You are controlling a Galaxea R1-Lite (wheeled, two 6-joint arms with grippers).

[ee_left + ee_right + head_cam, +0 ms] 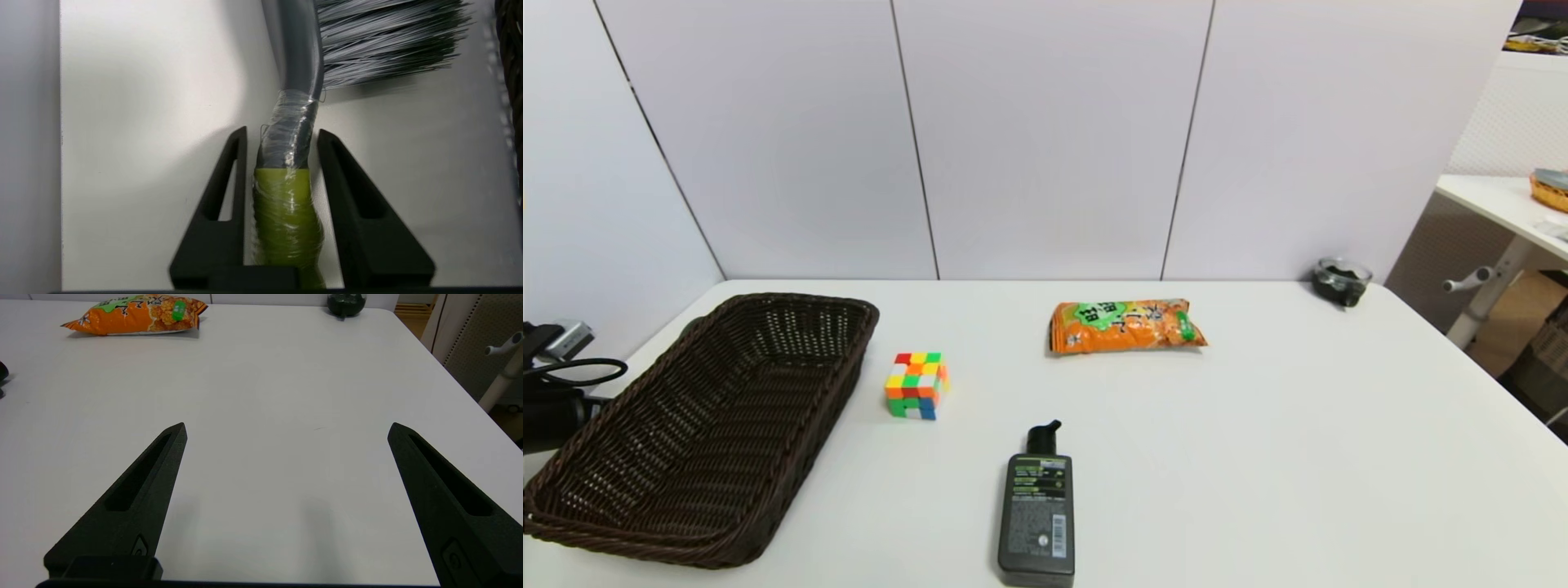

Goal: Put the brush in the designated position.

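The brush (297,73) lies on the white table in the left wrist view, its dark grey bristles (388,41) fanned toward the wicker basket (512,61). My left gripper (282,131) is open around the brush where the lime-green handle (286,212) meets the grey neck. The head view shows only part of the left arm (556,400), at the far left beside the basket (792,300); the brush is hidden there. My right gripper (288,426) hovers open over bare table with nothing between its fingers.
On the table stand a colourful cube (916,385), an orange snack bag (1125,325), a dark pump bottle (1037,514) and a small dark jar (1342,281) at the back right corner. A wall panel runs close along the table's left side.
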